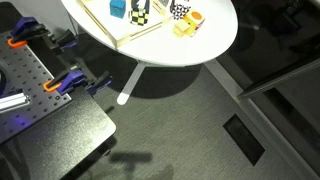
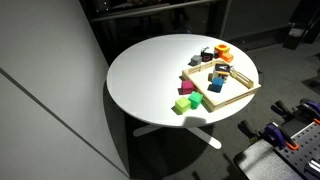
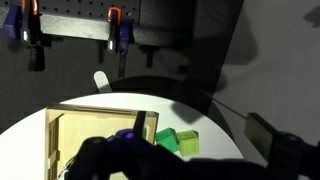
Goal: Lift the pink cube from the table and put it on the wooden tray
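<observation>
The pink cube (image 2: 186,88) sits on the round white table (image 2: 150,70), just outside the near-left corner of the wooden tray (image 2: 236,96). The tray also shows in an exterior view (image 1: 100,22) and in the wrist view (image 3: 70,125). It holds a blue cube (image 2: 217,84) and a black-and-yellow checkered cube (image 2: 220,69). My gripper (image 3: 175,133) shows only in the wrist view, as dark blurred fingers spread wide above the table's edge, with nothing between them. The pink cube does not show in the wrist view.
Two green cubes (image 2: 184,103) lie on the table by the pink cube and show in the wrist view (image 3: 176,140). An orange piece (image 2: 222,52) and a black-and-white object (image 1: 179,10) lie beyond the tray. A black perforated workbench (image 1: 30,80) with orange clamps (image 1: 55,85) stands beside the table.
</observation>
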